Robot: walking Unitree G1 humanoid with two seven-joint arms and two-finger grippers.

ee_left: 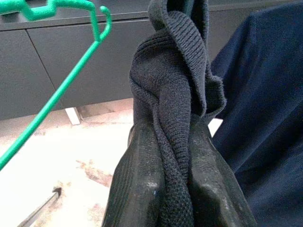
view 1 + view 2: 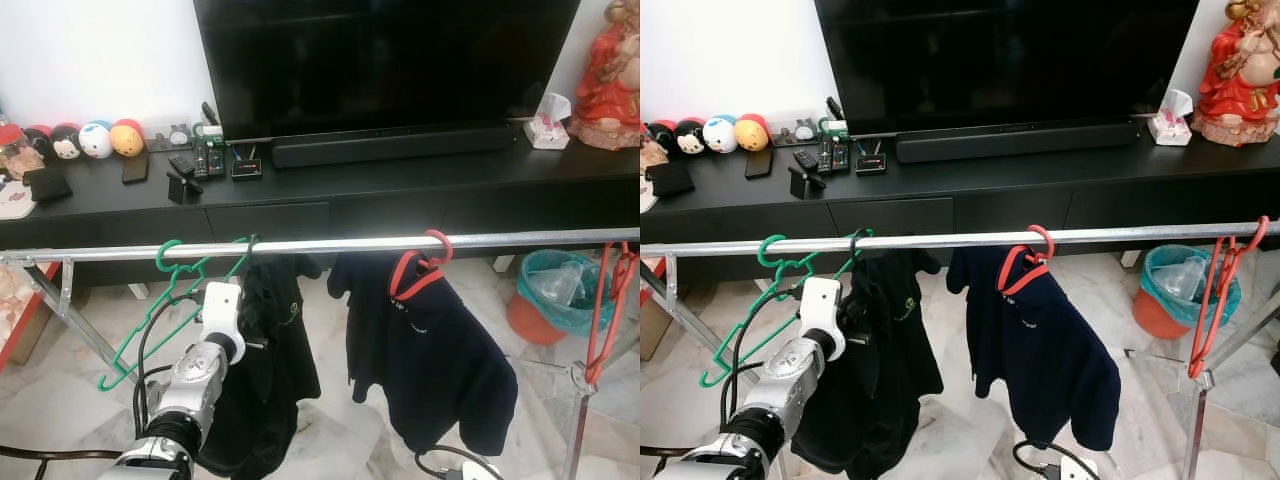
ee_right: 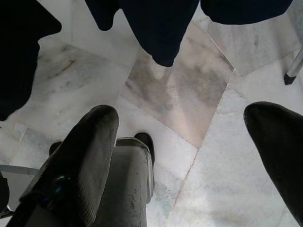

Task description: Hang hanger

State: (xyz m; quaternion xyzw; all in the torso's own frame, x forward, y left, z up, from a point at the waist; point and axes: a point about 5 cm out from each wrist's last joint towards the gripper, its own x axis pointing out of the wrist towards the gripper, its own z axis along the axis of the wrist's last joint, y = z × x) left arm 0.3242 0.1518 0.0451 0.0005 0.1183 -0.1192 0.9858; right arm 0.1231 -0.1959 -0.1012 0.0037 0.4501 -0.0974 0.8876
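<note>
Pinching: the left pincer [image 1: 163,189] has its two black fingers [image 1: 135,189] pressed together on a fold of the black knit garment [image 2: 265,380], as the left wrist view shows; the cloth bunches between them and rises above the tips.
Left arm: raised in the lower left of the left eye view, its white wrist just under the rail [image 2: 330,246] and against the garment's left side.
Hanger carrying the garment: its black hook [image 2: 248,250] sits over the rail, just up and right of the wrist; the garment hangs straight down from it, so by my reading this hanger is already hung.
Key relation: the hook lies directly above the pincer, the garment's long axis runs vertical, and the rail runs across the frame from left to right; the left arm is far nearer than the right.
Next move, as a judgement: letting go of the cloth and drawing down and back, without dragging the hook off the rail.
Empty green hanger [image 2: 155,320]: hooked on the rail just left of the wrist, tilted down to the lower left.
Right pincer [image 3: 189,137]: spread wide, pointing at the marble floor [image 3: 180,94], holding nothing, low in the frame.
Further right: a red hanger [image 2: 420,265] with a navy shirt [image 2: 430,360] hangs mid-rail.
</note>
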